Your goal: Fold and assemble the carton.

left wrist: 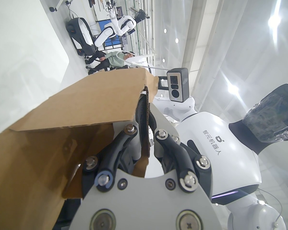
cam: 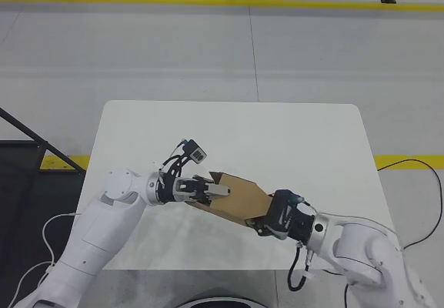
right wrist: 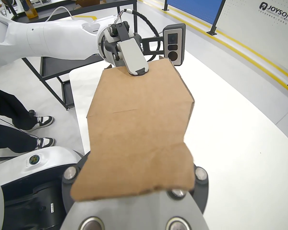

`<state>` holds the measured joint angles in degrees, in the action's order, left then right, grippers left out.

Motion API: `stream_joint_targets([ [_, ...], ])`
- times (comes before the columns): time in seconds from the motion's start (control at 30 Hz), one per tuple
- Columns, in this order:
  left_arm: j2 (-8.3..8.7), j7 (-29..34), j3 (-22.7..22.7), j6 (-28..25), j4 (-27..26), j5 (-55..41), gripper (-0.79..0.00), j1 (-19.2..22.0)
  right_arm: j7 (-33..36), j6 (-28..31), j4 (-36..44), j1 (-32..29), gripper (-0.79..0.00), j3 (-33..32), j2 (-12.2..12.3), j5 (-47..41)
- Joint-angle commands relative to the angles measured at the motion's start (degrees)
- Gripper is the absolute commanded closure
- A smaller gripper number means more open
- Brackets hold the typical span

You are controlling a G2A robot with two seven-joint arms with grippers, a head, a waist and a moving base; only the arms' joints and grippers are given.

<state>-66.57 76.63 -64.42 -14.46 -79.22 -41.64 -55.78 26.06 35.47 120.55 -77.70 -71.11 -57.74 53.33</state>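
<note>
Low and right of centre in the top view, the right pincer (cam: 272,218) meets one end of the brown cardboard carton (cam: 238,199), its grip hidden so I cannot tell; left of centre, the left pincer (cam: 208,189) is clamped on the other end, over the white rounded surface (cam: 298,138)

A: Where's the carton (right wrist: 139,120)?
B: Partly folded and brown, stretching ahead toward twelve o'clock above the white table (right wrist: 230,132).
A: And its far edge?
B: The left gripper (right wrist: 137,72) pinches it there, one pale finger (right wrist: 133,56) lying on top.
</note>
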Motion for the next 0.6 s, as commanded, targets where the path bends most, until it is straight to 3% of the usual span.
stream_joint_targets([
  [0.0, 0.03, -0.04, -0.19, -0.09, 0.01, -0.07, 0.0, -0.04, -0.64, 0.6, 0.08, -0.57, -0.351, -0.91, 0.13, -0.55],
  [0.57, 0.27, 0.14, -1.41, -0.49, -0.68, -0.48, 0.0, -0.78, -5.04, 10.49, 0.21, -8.69, -0.372, -12.1, 1.82, -9.48],
])
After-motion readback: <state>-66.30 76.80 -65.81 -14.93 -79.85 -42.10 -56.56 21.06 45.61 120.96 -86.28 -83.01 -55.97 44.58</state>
